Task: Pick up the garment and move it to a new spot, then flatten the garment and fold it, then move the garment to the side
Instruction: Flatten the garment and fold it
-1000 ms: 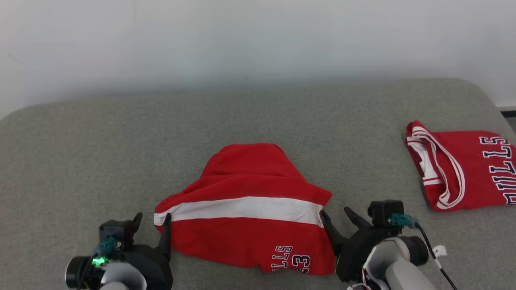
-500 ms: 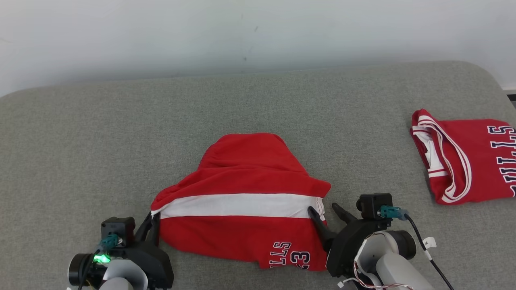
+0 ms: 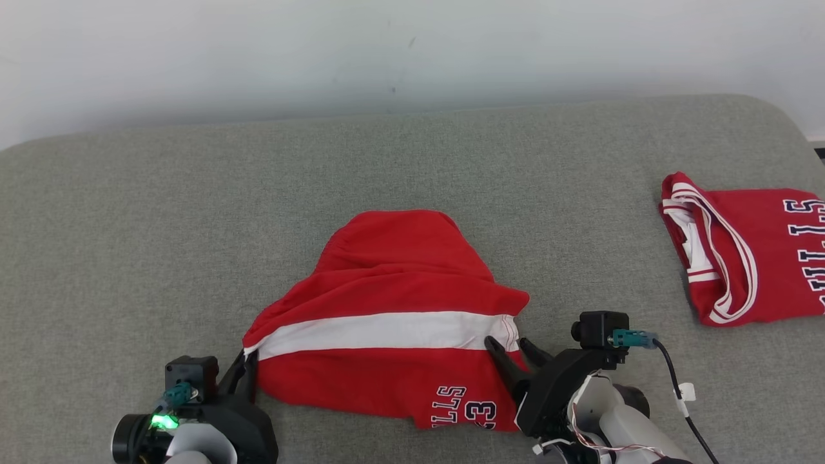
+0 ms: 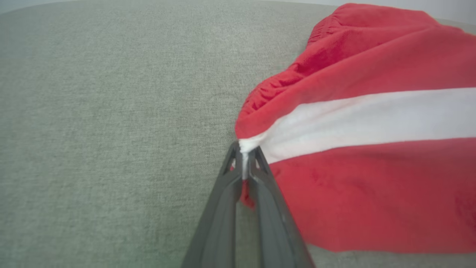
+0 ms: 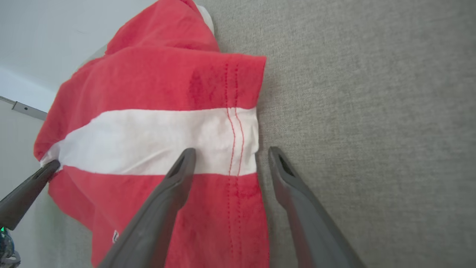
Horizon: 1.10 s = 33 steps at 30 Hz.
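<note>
Presently, the red garment (image 3: 387, 283) with a white stripe lies mid-counter (image 3: 161, 225). The left claw (image 4: 243, 150), at its 8 o'clock, is clamped on the stripe's end. The right claw (image 3: 507, 343), at 4 o'clock, stands apart, straddling the hem. A folded red jersey (image 3: 754, 258) lies at 2 o'clock, well apart.

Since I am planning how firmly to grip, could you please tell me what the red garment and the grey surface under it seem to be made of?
The red garment looks like soft, matte knit fabric, perhaps cotton fleece: fuzzy nap, stitched hem, limp folds. The grey surface looks like padded woven upholstery: fine heathered weave, rounded corner.
</note>
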### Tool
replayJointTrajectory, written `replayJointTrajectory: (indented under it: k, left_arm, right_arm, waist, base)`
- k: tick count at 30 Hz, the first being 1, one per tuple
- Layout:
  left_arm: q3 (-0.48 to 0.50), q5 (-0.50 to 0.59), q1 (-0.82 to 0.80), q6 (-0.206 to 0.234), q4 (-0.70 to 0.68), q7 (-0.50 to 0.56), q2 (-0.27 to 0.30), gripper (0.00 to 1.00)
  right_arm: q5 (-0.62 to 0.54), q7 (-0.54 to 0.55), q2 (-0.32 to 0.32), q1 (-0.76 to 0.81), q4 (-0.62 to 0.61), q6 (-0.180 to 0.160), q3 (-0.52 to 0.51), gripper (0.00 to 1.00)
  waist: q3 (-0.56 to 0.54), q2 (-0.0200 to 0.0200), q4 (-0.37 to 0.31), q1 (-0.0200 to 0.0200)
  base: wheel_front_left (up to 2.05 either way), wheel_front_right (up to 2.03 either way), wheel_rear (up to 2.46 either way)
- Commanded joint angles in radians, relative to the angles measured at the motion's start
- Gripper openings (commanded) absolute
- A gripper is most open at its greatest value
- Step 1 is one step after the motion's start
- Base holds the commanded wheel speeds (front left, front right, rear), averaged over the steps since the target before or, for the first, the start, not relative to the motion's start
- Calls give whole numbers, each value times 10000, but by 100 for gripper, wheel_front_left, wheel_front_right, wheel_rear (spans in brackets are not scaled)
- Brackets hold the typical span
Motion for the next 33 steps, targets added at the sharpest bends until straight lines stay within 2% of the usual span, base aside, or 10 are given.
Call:
replayJointTrajectory:
  k: [1,7,18,25,33]
  left_arm:
    - [-13,-57,-146,-1,74,-63,55,0]
    - [-124,-146,-253,-44,151,-165,84,0]
    - [-182,-264,-452,-17,344,-279,122,0]
    - [-221,-349,-475,13,490,-341,185,0]
    - [-256,-441,-447,56,575,-378,260,0]
  right_arm:
    - [204,-17,-3,-145,149,-28,133,100]
    - [1208,-358,-3,-492,212,-28,981,100]
    - [1308,-1432,0,-727,157,-28,1664,100]
    - [289,-2193,0,-689,219,-28,1654,100]
    - [251,-1925,-1,-294,-222,-28,1614,100]
  waist:
    - [41,-1,8,0]
    - [196,-1,35,0]
    - [314,-1,-72,0]
    - [306,-1,-175,0]
    - [307,-1,-254,0]
  base:
    - [0,0,0]
    - [0,0,0]
    - [0,0,0]
    - [0,0,0]
    - [0,0,0]
